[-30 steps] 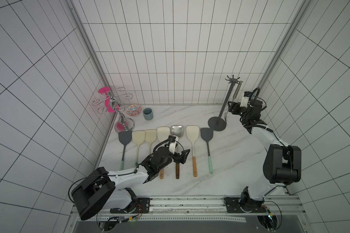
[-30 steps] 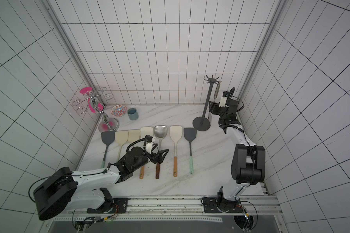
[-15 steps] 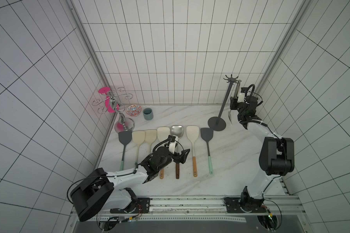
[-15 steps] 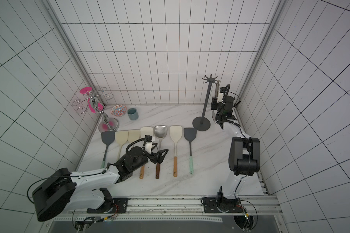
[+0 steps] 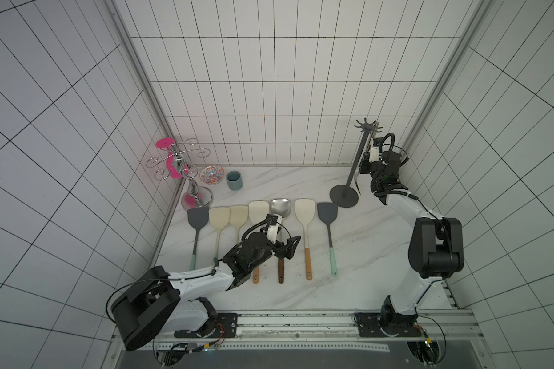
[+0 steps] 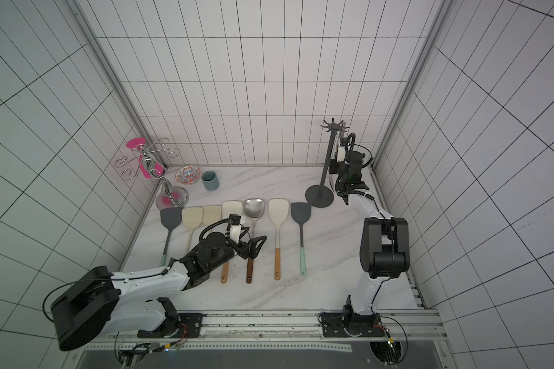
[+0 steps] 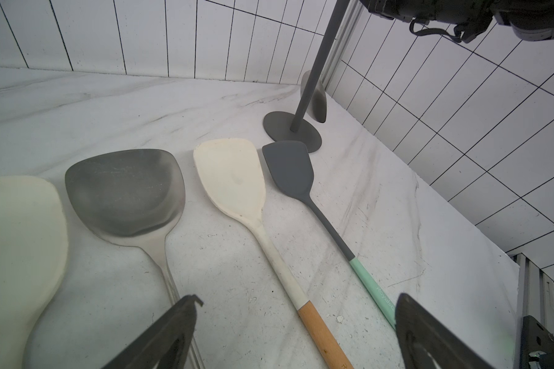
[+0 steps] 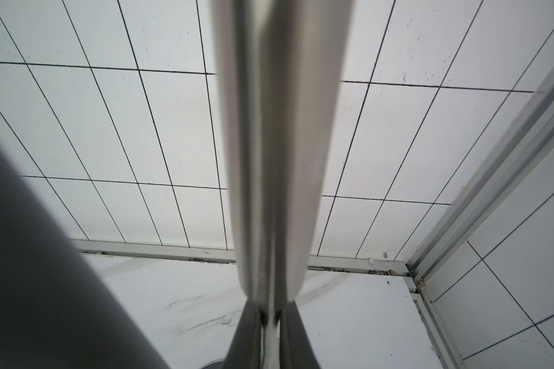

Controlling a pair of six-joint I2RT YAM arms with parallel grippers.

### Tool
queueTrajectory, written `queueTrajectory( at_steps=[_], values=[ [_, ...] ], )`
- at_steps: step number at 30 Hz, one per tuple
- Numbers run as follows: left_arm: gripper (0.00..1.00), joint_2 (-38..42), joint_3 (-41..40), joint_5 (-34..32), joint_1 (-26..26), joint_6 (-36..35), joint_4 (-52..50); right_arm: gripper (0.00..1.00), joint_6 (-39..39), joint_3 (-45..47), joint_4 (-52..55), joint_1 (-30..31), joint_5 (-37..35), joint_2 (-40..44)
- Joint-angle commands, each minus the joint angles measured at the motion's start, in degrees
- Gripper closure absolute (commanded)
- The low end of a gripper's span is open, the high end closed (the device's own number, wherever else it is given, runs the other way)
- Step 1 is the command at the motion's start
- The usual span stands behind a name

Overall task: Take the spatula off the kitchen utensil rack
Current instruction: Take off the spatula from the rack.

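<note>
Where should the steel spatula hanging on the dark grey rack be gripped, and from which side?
Grip the steel spatula on its thin flat handle, partway down. It hangs close beside the kitchen utensil rack, head low, so come from the robot's right, away from the pole. The right tool is shut on it there.

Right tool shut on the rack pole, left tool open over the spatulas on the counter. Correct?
No: the right tool is shut on the handle of the hanging spatula, not the pole of the kitchen utensil rack, which passes beside it in the right wrist view. The left tool is open over the spatulas on the counter.
</note>
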State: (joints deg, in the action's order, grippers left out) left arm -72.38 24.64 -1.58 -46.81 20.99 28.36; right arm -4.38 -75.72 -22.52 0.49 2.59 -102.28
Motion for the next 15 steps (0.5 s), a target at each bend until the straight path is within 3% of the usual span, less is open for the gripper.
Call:
queueTrajectory(
  at_steps=[1, 8, 15],
  values=[
    [0.03, 1.2, 1.1, -0.5, 0.2, -0.3, -0.1, 1.0, -3.3, -6.2, -0.3, 0.5, -5.2, 4.1],
    [0.03, 1.6, 1.0, -0.6, 0.2, -0.3, 0.0, 1.0, -4.0, -6.5, 3.0, 0.4, -15.4, 5.9],
    [0.03, 1.5, 0.9, -0.7, 0.2, -0.4, 0.0, 1.0, -2.3, -7.0, 6.4, -0.2, -19.5, 6.8]
  ],
)
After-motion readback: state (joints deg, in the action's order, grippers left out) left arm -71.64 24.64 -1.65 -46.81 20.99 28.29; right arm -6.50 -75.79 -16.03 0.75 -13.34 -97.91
